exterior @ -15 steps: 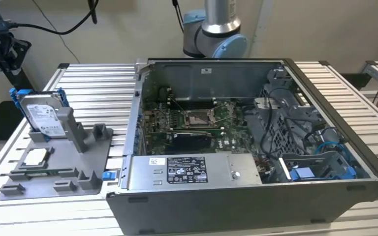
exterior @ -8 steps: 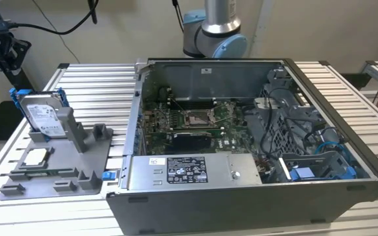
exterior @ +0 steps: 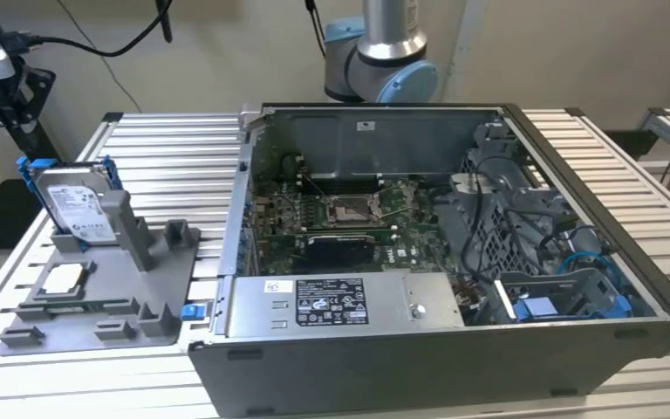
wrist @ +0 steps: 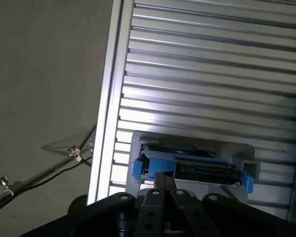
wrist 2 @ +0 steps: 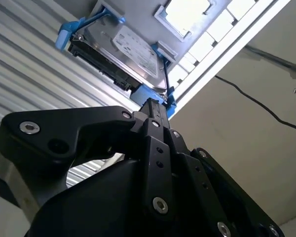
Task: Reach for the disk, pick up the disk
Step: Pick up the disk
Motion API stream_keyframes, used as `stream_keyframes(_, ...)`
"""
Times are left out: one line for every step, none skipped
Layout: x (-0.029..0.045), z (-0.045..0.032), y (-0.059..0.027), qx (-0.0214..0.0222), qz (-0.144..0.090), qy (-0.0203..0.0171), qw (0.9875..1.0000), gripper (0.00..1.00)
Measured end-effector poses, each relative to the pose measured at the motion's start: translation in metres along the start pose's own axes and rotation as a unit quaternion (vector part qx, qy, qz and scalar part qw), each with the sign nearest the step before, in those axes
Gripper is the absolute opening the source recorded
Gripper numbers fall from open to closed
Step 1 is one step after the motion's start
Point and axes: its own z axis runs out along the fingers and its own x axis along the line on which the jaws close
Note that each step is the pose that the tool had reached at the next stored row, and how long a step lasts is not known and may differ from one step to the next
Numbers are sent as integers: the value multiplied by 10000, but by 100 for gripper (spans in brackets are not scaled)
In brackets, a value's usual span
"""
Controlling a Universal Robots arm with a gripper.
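The disk (exterior: 79, 205) stands on edge in a grey holder (exterior: 137, 271) at the exterior view's left. It is a silver-grey drive with a white label, clipped in a blue plastic frame. My gripper (exterior: 3, 109) hangs above and beyond it, near the table's far left corner, apart from the disk. In the second wrist view the labelled face of the disk (wrist 2: 123, 52) lies just past my gripper (wrist 2: 150, 104). In the first wrist view the disk's connector edge (wrist: 202, 170) sits just beyond my gripper (wrist: 165, 178). The black fingers are together with nothing between them.
An open computer case (exterior: 614, 262) with its mainboard exposed takes up the middle and right of the slatted metal table (exterior: 160, 148). A small square silver chip (exterior: 62, 278) lies on the grey holder in front of the disk. Cables (wrist 2: 256, 103) run over the floor beside the table's edge.
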Motion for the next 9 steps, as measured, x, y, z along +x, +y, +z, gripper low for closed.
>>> stream_keyframes(0, 0, 0, 0, -84, 3, 10000, 0)
stream_keyframes(0, 0, 0, 0, -177, 7, 9998, 0)
stream_keyframes(0, 0, 0, 0, -272, 11, 9996, 0)
stream_keyframes(0, 0, 0, 0, -359, 14, 9994, 0)
stream_keyframes(0, 0, 0, 0, -452, 18, 9990, 0)
stream_keyframes(0, 0, 0, 0, -536, 21, 9986, 0)
stream_keyframes(0, 0, 0, 0, -631, 25, 9980, 0)
stream_keyframes(0, 0, 0, 0, -721, 28, 9974, 0)
stream_keyframes(0, 0, 0, 0, -811, 31, 9967, 0)
